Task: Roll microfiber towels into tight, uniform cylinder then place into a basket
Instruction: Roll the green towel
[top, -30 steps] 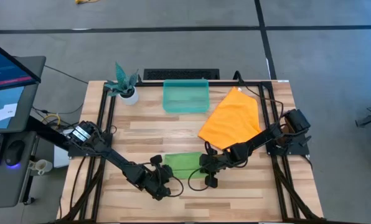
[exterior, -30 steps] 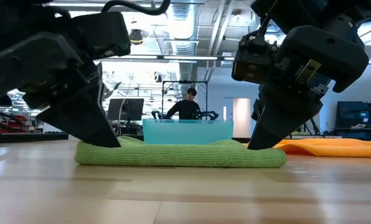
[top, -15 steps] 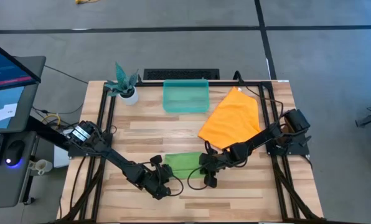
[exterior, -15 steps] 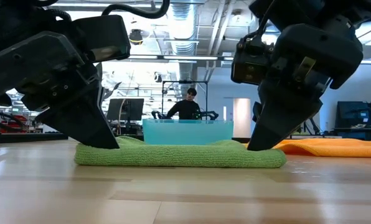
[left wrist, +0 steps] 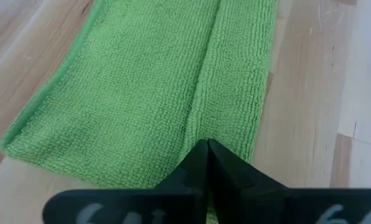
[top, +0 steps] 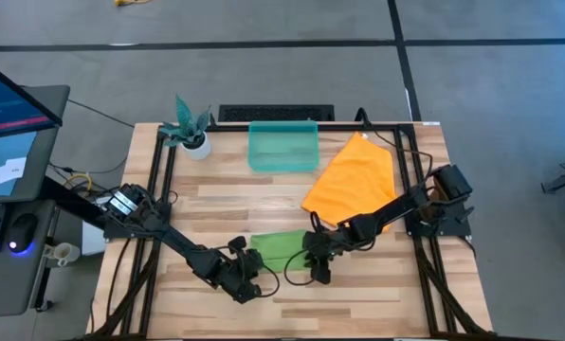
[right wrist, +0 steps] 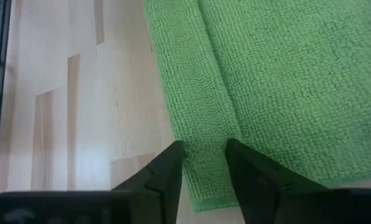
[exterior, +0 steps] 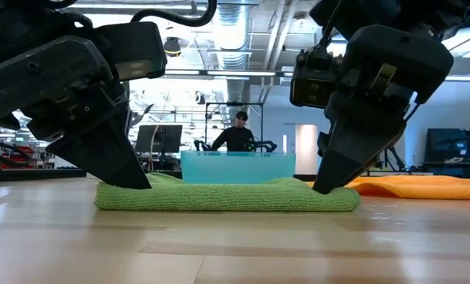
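- Left gripper (left wrist: 207, 149) pinched closed on green towel (left wrist: 148, 81) fold.
- Right gripper (right wrist: 204, 152) parted, straddling towel's other end.
- No legible writing or labels.

The table (top: 358, 298) is pale wood, laid in butcher-block strips of cream and light tan with darker staggered seams. Near its front edge lies the lime green towel (top: 281, 249), an even nubbly green with no print. Toward the table's right side the orange towel (top: 354, 182) is bright, plain orange. At the table's back edge the basket (top: 283, 147) is translucent teal-green. Left of the basket stands a white pot (top: 198, 145) holding a teal plant (top: 186, 121). The table frame (top: 159, 170) is black, and both arms are dark.
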Controlling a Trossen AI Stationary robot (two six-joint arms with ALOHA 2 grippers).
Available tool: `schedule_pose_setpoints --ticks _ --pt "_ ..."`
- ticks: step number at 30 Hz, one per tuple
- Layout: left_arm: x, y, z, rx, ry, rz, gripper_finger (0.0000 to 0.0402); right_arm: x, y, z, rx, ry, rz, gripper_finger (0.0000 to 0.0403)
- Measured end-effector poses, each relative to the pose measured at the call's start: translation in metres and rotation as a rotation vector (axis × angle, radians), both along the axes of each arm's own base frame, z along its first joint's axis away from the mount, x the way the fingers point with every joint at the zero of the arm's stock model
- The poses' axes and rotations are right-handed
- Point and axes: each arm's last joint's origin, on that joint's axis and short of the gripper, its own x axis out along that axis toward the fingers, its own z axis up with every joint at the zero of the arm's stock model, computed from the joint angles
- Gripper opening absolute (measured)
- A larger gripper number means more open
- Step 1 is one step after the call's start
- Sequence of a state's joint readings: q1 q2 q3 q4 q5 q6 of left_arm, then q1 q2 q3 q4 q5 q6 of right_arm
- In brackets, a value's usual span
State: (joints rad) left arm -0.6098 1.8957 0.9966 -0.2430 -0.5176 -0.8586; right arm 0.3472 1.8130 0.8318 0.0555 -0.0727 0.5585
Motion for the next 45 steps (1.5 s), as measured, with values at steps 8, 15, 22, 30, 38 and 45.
schedule_pose_setpoints --ticks 8,15,22,30,38,45 --pt "0.000 0.000 0.000 0.001 0.003 0.000 0.0000 -0.006 -0.006 0.010 -0.023 0.026 0.019 0.0136" --pt "-0.001 0.000 -0.001 0.003 0.006 -0.001 0.0000 -0.019 -0.008 0.036 -0.071 0.010 0.046 0.0135" --pt "-0.001 0.000 -0.001 0.003 0.005 0.000 0.0000 -0.037 0.006 0.066 -0.194 -0.095 0.068 0.0136" --pt "-0.001 0.000 -0.001 -0.001 0.007 -0.001 0.0000 -0.068 0.052 0.082 -0.454 -0.287 0.138 0.0133" --pt "-0.001 0.000 -0.001 -0.014 0.006 0.011 0.0000 -0.079 0.079 0.071 -0.554 -0.352 0.150 0.0133" --pt "-0.001 0.000 -0.001 -0.019 0.007 0.015 0.0000 -0.064 0.076 0.048 -0.611 -0.307 0.179 0.0145"
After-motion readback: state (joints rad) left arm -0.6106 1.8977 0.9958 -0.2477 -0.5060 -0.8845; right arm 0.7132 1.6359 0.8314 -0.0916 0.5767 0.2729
